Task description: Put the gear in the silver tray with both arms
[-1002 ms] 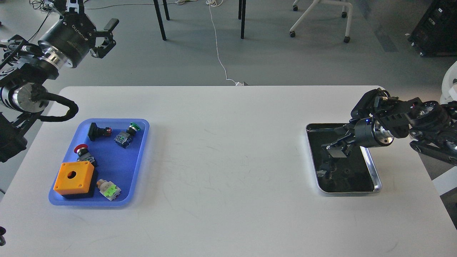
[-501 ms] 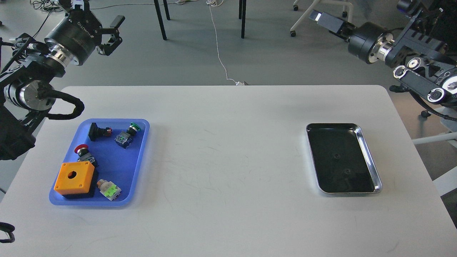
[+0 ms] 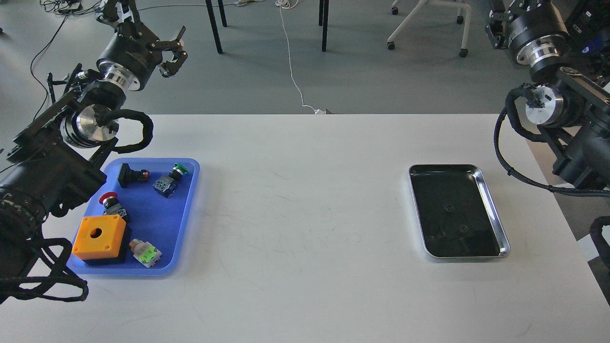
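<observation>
The silver tray (image 3: 493, 210) lies on the right side of the white table (image 3: 305, 200). Two small dark gear-like parts (image 3: 448, 208) (image 3: 461, 229) lie on its dark bottom. My left gripper (image 3: 174, 49) is high at the far left, beyond the table's back edge, open and empty. My right arm (image 3: 541, 57) rises at the far right, well above and behind the silver tray. Its wrist points up, and its fingers are cut off by the top edge of the view.
A blue plastic tray (image 3: 157, 224) on the left holds an orange box (image 3: 99, 237), a red push button (image 3: 108, 200), a green push button (image 3: 171, 180), a black switch (image 3: 129, 175) and a green-and-white switch (image 3: 145, 252). Chair and table legs stand on the floor behind.
My right gripper rose out of the silver tray, up and back, and its fingers have left the view. My left arm shifted slightly to the right, its gripper still open.
</observation>
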